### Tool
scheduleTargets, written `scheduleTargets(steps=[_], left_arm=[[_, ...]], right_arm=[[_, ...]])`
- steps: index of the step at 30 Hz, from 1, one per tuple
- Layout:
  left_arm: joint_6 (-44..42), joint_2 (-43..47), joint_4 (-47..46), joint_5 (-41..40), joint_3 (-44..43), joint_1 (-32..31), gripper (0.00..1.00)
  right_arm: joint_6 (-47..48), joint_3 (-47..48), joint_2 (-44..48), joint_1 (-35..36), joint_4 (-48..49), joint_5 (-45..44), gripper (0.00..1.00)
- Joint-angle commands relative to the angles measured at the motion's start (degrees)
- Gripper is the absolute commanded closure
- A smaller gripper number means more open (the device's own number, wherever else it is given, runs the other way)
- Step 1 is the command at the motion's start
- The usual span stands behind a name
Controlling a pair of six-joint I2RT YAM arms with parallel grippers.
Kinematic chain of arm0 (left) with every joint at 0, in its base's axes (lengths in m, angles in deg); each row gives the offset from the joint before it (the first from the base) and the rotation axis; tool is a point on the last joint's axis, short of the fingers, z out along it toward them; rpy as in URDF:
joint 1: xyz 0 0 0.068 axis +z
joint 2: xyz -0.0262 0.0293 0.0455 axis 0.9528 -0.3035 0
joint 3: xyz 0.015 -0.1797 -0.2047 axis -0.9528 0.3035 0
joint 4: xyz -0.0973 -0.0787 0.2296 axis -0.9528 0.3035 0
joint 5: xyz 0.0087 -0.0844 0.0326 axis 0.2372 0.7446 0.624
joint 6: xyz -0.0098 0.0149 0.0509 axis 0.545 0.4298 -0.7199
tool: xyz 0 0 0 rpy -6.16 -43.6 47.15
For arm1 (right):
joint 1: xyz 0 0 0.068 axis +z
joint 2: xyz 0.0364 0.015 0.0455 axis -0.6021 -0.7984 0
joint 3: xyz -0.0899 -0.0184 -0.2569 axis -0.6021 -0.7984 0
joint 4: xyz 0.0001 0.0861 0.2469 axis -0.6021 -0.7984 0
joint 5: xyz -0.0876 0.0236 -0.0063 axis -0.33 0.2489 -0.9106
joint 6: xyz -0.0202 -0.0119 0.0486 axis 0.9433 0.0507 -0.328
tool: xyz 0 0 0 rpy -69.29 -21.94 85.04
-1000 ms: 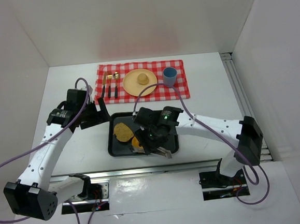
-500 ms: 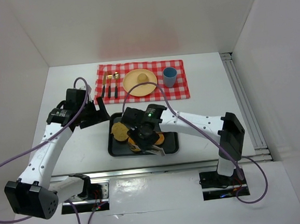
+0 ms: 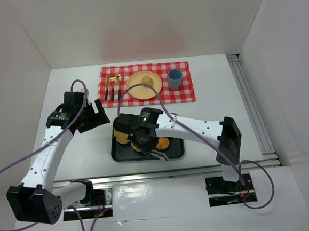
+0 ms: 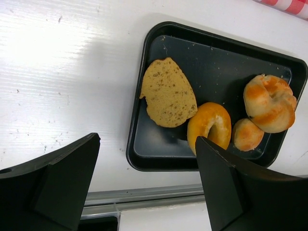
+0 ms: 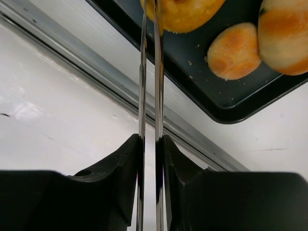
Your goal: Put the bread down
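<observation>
A black tray [image 4: 137, 144] holds a flat brown bread slice [image 4: 168, 94], a golden bagel [image 4: 210, 126], a small round roll [image 4: 248, 134] and a twisted roll [image 4: 269, 102]. My right gripper [image 5: 149, 139] is shut on metal tongs [image 5: 149, 96], whose blades lie close together with their tips at the bagel [image 5: 185, 12]. In the top view it [image 3: 146, 143] hangs over the tray's middle. My left gripper [image 4: 147, 142] is open and empty, above the table by the tray's left edge [image 3: 98, 120].
A red checked cloth [image 3: 187, 89] at the back holds a yellow plate [image 3: 136, 90] with a small bun [image 3: 147, 81], a blue cup [image 3: 174, 79] and cutlery [image 3: 112, 89]. A metal rail [image 5: 96, 77] runs along the table's near edge.
My right gripper with the tongs has moved left across the tray, toward the flat slice and bagel. My left gripper has drawn back slightly to the left.
</observation>
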Motion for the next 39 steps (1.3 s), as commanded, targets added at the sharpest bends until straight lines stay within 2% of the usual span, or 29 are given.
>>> scheduleTargets(steps=[1,5,9,24,31,35,39], left_arm=[[-1.7,0.1,-1.7,0.9,-0.5,1.4,0.06],[-2.2,0.1,-1.7,1.4,-1.6,3.7,0.06],[-2.2,0.1,-1.7,2.8,-2.7,5.4,0.06],[-2.2,-1.0,-2.2,4.7,-3.3,7.2,0.06],[-2.2,-1.5,-2.2,4.7,-3.3,7.2,0.06],[-1.7,-2.1,-3.3,5.3,-3.3,7.2,0.06],[-1.2,-2.6,-3.3,5.8,-4.4,7.2,0.06]], right_arm=[[0.5,6.7,1.8,-1.7,-2.4,-0.3,0.86],[1.1,11.3,2.3,-3.2,-2.4,1.0,0.86],[1.6,11.8,2.3,-4.7,-2.4,1.0,0.88],[-0.5,5.9,6.9,-5.7,-2.4,1.6,0.91],[-0.5,4.8,8.0,-6.8,-2.4,-1.6,0.91],[1.0,10.1,5.4,-8.3,-0.8,-6.3,0.91],[5.8,16.2,0.5,-12.3,5.7,-8.5,0.91]])
